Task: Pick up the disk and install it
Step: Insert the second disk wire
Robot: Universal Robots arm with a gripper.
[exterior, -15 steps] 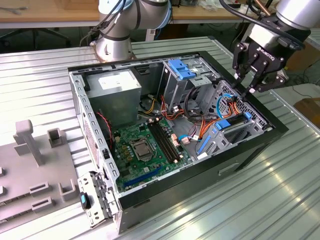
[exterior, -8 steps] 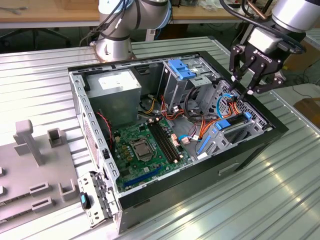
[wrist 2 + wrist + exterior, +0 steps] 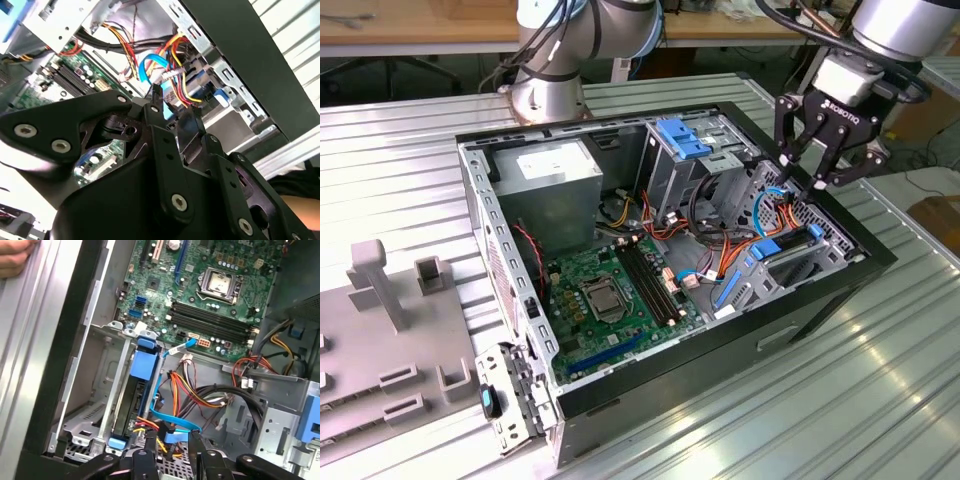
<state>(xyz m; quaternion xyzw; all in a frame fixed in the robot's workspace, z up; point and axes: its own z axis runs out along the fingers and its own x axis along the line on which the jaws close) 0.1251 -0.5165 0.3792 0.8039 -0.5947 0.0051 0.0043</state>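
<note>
The disk (image 3: 131,407) stands on edge in the metal bay at the corner of the open computer case (image 3: 820,310), black-bodied, with a blue rail (image 3: 142,365) along its upper side. My gripper (image 3: 806,172) hangs just above that corner of the case, at the exterior view's right. Its fingers (image 3: 150,447) are a little apart and grip nothing. In the first wrist view a blue data cable's connector (image 3: 175,436) shows in the gap between the fingertips, at the disk's end. In the second wrist view the gripper (image 3: 172,107) points at the same bundle of cables.
The case lies open on a ribbed metal table (image 3: 790,420). Inside are a green motherboard (image 3: 610,290), a grey power-supply box (image 3: 555,175), a blue bracket (image 3: 682,138) on the drive cage, and loose coloured cables (image 3: 200,395). Grey fixtures (image 3: 380,290) stand at the left. A person's hand (image 3: 15,257) rests beside the case.
</note>
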